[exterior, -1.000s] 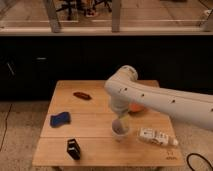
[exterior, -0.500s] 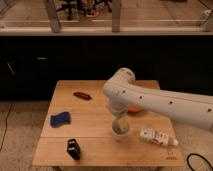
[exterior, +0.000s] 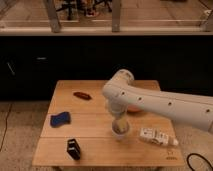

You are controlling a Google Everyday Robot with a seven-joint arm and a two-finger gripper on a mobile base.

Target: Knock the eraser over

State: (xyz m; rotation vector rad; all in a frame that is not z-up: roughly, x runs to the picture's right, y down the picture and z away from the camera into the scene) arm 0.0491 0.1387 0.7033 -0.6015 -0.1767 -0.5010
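Over white cup (exterior: 120, 135), end effector (exterior: 119, 125) apart, half hidden by arm (exterior: 155, 102), eraser (exterior: 74, 149) untouched

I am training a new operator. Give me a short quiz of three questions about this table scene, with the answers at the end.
1. True or false: the gripper touches the eraser.
2. The gripper hangs right above: A) the blue pad, B) the white cup, C) the dark red object.
3. Fill in: the eraser stands near the ___ edge of the table, to the left of the white cup as the camera sees it.

Key: 1 false, since the two are well apart; 2 B; 3 front.
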